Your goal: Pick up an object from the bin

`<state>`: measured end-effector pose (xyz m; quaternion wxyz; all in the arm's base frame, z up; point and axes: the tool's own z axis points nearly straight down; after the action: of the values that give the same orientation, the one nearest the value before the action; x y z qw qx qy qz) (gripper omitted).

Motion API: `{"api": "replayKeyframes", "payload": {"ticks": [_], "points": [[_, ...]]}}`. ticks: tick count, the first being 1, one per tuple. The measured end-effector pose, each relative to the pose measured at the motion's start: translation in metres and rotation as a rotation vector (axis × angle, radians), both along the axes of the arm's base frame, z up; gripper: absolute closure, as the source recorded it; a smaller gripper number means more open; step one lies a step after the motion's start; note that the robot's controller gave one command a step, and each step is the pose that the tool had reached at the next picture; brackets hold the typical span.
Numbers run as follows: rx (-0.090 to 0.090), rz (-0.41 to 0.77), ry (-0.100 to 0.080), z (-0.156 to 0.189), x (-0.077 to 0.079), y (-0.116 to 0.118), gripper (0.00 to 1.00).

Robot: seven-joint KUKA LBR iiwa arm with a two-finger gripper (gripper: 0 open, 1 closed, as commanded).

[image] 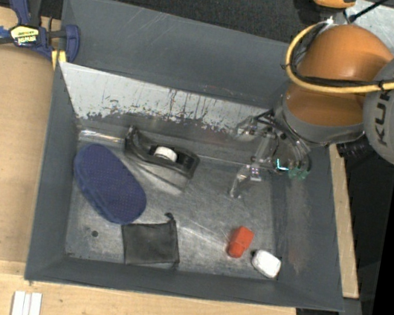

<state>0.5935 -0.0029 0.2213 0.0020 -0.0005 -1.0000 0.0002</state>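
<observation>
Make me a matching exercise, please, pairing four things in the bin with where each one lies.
Things
1. black tape dispenser
2. dark blue oval pad
3. orange-red cylinder
4. dark square cloth

Places
a. left side of the floor
b. front, near the middle
c. back, near the middle
d. front right, beside a small white piece

Pairs: 1-c, 2-a, 3-d, 4-b.

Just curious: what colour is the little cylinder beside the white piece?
The cylinder is orange-red, clearest in camera view.
</observation>
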Motion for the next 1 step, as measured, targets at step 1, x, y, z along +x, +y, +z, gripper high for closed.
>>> {"api": "replayKeyframes", "payload": {"ticks": [1], "points": [[-0.001,0.213,-0.001,-0.0491,-0.0499,-0.0577,0.0]]}}
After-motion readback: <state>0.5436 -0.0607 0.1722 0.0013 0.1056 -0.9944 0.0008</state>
